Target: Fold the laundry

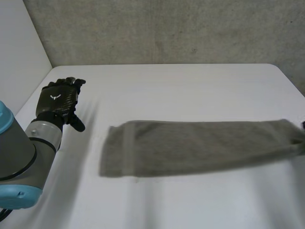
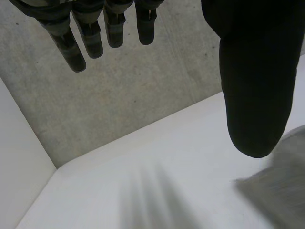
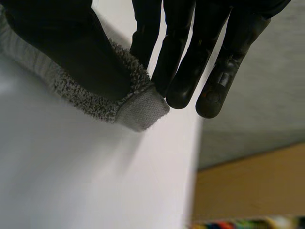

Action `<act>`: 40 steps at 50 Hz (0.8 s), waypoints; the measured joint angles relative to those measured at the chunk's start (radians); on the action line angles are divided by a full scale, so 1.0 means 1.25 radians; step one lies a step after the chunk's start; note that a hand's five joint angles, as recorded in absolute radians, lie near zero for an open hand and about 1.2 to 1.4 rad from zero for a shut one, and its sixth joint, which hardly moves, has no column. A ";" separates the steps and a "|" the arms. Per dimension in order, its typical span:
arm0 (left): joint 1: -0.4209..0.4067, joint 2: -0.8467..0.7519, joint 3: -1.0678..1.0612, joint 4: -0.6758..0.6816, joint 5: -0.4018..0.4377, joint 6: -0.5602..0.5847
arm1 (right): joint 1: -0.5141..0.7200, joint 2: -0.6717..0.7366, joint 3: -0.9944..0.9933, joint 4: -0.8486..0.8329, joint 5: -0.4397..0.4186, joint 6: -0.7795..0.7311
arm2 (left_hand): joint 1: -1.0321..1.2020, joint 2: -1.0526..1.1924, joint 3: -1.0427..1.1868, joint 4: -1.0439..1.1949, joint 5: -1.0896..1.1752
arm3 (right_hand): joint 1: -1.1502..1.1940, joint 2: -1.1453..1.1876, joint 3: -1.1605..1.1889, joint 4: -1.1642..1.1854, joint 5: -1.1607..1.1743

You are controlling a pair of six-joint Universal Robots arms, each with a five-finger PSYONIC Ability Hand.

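A grey towel (image 1: 200, 147) lies folded into a long strip across the white table (image 1: 181, 86), stretching from the middle toward the right edge. My right hand (image 3: 95, 57) pinches the towel's right end corner (image 3: 138, 107) between thumb and fingers. My left hand (image 1: 59, 101) hovers over the table's left side with its fingers (image 2: 81, 43) straight and relaxed, holding nothing, a short way from the towel's left end (image 2: 279, 183).
A grey concrete wall (image 1: 167, 28) rises behind the table. A white panel (image 1: 19, 52) stands along the left side. The table's right edge (image 3: 193, 157) drops off close beside the right hand.
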 measured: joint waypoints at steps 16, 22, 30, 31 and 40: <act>0.002 0.005 -0.006 0.010 0.000 0.000 | 0.449 -0.116 -0.075 -0.122 -0.018 0.067 | 0.000 0.000 0.000 0.000 0.000 | 0.000 0.002 0.008 0.003 0.013; 0.002 0.008 -0.009 0.011 -0.001 0.001 | 0.739 0.025 -0.129 -0.211 -0.065 0.036 | 0.000 0.000 0.000 0.000 0.000 | 0.000 0.002 0.008 0.003 0.014; 0.002 0.012 -0.015 0.017 -0.001 0.001 | 0.883 0.202 -0.165 -0.227 -0.120 0.001 | 0.000 0.000 0.000 0.000 0.000 | -0.016 -0.012 -0.008 -0.013 0.001; 0.002 0.012 -0.015 0.018 -0.001 0.001 | 0.888 0.210 -0.166 -0.227 -0.122 0.000 | 0.000 0.000 0.000 0.000 0.000 | -0.016 -0.012 -0.008 -0.013 0.001; -0.003 0.009 -0.024 0.028 0.000 0.001 | 0.882 0.200 -0.174 -0.215 -0.068 0.023 | 0.000 0.000 0.000 0.000 0.000 | -0.588 -0.748 -0.760 -0.762 -0.712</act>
